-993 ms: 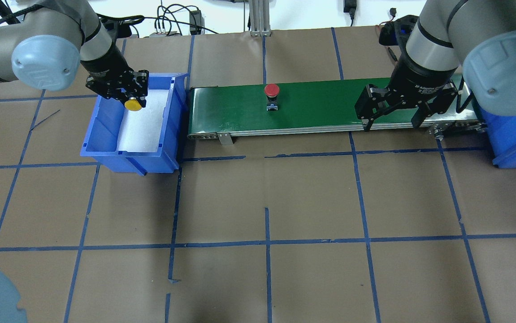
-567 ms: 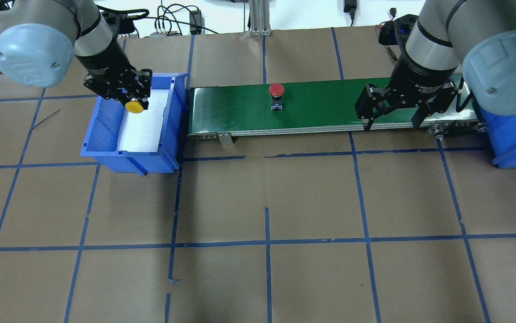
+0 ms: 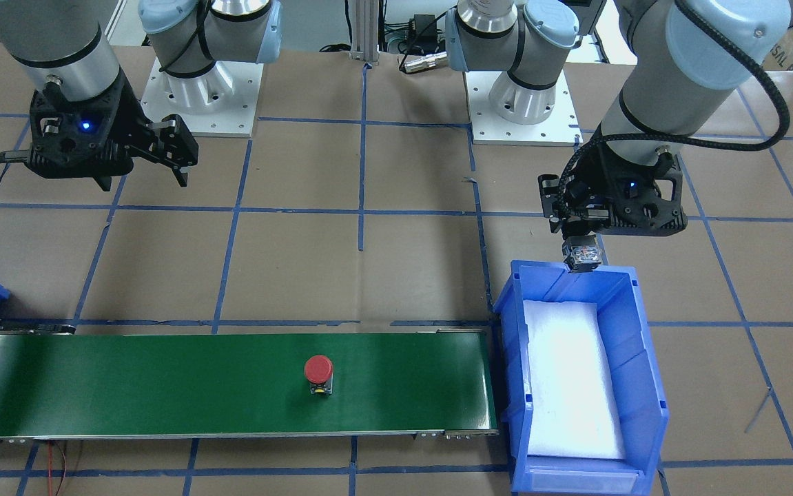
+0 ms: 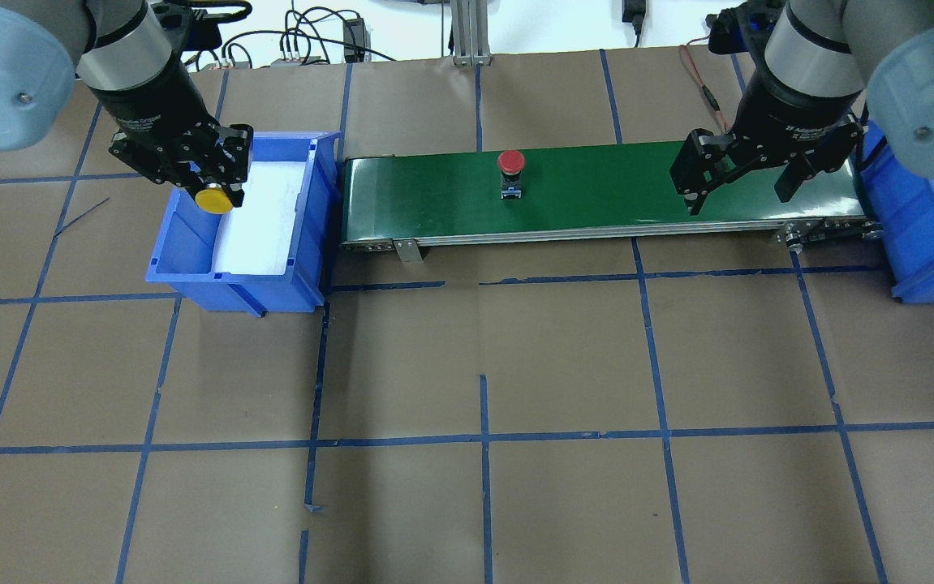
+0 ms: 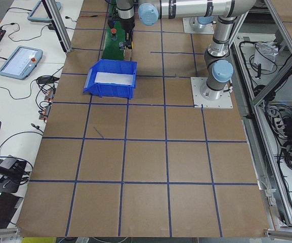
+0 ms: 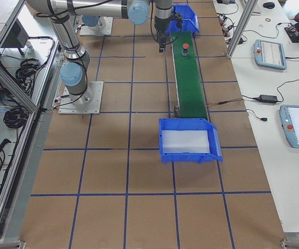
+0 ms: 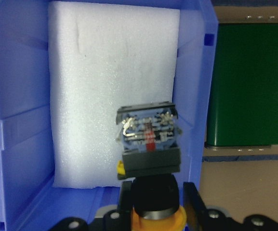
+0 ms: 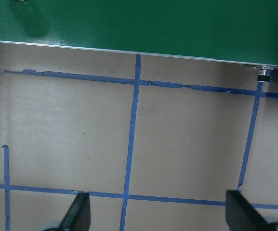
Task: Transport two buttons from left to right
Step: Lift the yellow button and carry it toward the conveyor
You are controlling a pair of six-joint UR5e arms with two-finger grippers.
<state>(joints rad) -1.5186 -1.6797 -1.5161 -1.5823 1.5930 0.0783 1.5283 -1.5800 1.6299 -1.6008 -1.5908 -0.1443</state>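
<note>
- Table (image 4: 467,365): carries a green conveyor belt (image 4: 596,195) set between two blue bins, the left bin (image 4: 191,280) at the source end and the right bin (image 4: 921,259) at the goal end.
- Step in hand, as judged: the second button has been picked and is being carried from the left bin toward the belt. The first one lies on the belt, and neither has reached the right bin.
- Next move, as judged: bring the load over the belt's near end, clear of the bin wall, lower it until it rests, then open. A tilted release could tip it.
- Left fingers (image 7: 191,198): closed to a narrow gap, pinching the yellow button (image 4: 213,199) close to its cap. Its contact block juts out past the fingertips, above the bin's white foam (image 7: 100,96) and not touching it.
- Right fingers (image 4: 690,191): spread wide and empty, hanging over the bare table on the robot's side of the belt, well apart from either button.
- Red button (image 4: 510,162): stands on the belt about a third of the way along from the left bin, cap up, touched by nothing but the belt.
</note>
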